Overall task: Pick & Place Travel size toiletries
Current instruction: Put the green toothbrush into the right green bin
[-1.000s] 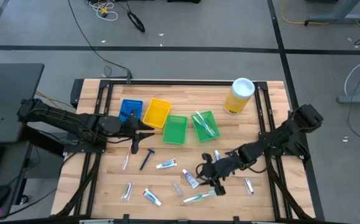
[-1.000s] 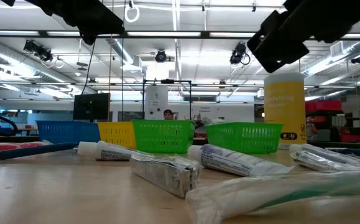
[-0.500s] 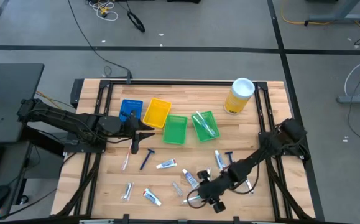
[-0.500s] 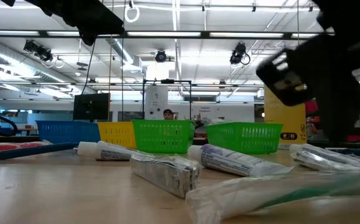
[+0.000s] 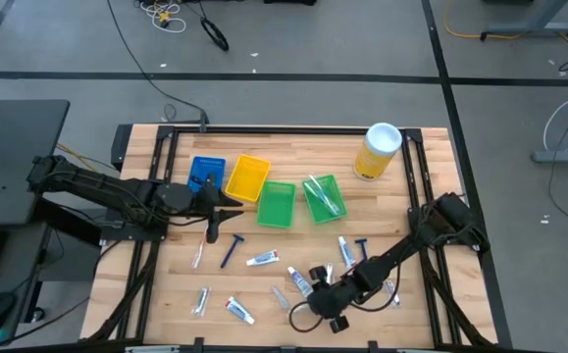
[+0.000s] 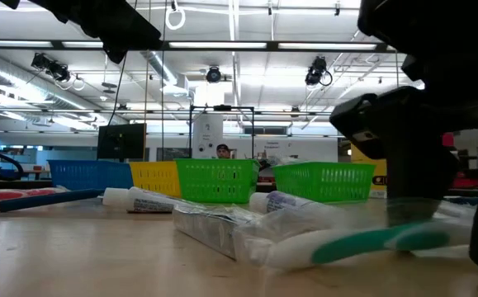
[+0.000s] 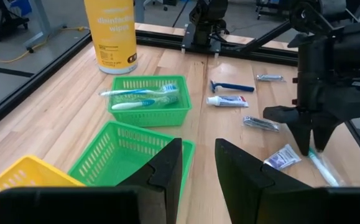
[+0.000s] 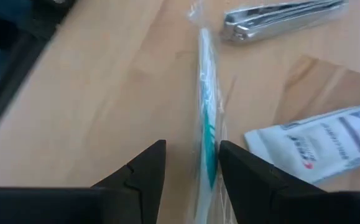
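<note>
Now right gripper (image 8: 191, 174) low at table's near edge, fingers parted astride wrapped green toothbrush (image 8: 207, 124), not yet clamped; I judge pre-grasp. Left gripper (image 7: 198, 165) part open, empty, waiting by blue and yellow bins. Right wrist view shows straddle; high view hides brush under arm.

yellow canister (image 7: 110, 34), label reading "disinfecting wipes"

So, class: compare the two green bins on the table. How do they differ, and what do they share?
The green bin nearer the yellow canister holds wrapped toothbrushes; the other green bin is empty. The filled green bin stands alone, while the empty one sits close beside the yellow bin. Both are green, rectangular, slatted plastic, upright on the wooden table.
</note>
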`<action>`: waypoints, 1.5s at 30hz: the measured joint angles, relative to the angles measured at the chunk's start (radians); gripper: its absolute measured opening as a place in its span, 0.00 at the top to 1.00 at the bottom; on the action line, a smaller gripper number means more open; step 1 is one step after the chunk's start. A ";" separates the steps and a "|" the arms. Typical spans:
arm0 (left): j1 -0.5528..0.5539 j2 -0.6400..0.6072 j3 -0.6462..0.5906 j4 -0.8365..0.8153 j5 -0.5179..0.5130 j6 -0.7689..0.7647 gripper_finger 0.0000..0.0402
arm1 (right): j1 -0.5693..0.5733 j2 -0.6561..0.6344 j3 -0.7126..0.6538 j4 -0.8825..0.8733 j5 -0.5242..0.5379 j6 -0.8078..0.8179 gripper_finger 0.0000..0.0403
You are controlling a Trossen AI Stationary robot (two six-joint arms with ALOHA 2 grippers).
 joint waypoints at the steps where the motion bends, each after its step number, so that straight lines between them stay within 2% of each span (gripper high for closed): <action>1: 0.000 0.000 0.000 0.000 0.000 0.000 0.74 | 0.001 0.000 0.003 -0.009 0.016 -0.013 0.59; 8: 0.000 0.000 0.000 -0.005 0.000 0.000 0.74 | 0.018 0.002 0.015 -0.009 0.032 -0.082 0.60; 14: 0.000 0.000 0.000 -0.008 0.000 0.000 0.74 | 0.045 0.003 0.058 -0.041 0.125 -0.134 0.60; 22: 0.000 0.000 0.000 -0.013 0.000 -0.014 0.74 | 0.013 0.003 0.058 -0.130 0.067 -0.019 0.60; 29: 0.000 0.000 0.000 -0.013 0.017 -0.014 0.74 | 0.002 0.007 0.058 -0.114 0.045 -0.020 0.61; 35: 0.000 0.000 0.000 -0.013 0.052 -0.014 0.74 | -0.002 0.036 0.061 -0.106 0.018 -0.027 0.65; 42: 0.000 0.000 0.000 -0.013 0.050 -0.014 0.74 | -0.002 0.041 0.061 -0.105 0.054 -0.071 0.67; 45: 0.000 0.000 0.000 -0.013 0.050 -0.014 0.74 | -0.002 0.043 0.061 -0.105 0.051 -0.094 0.72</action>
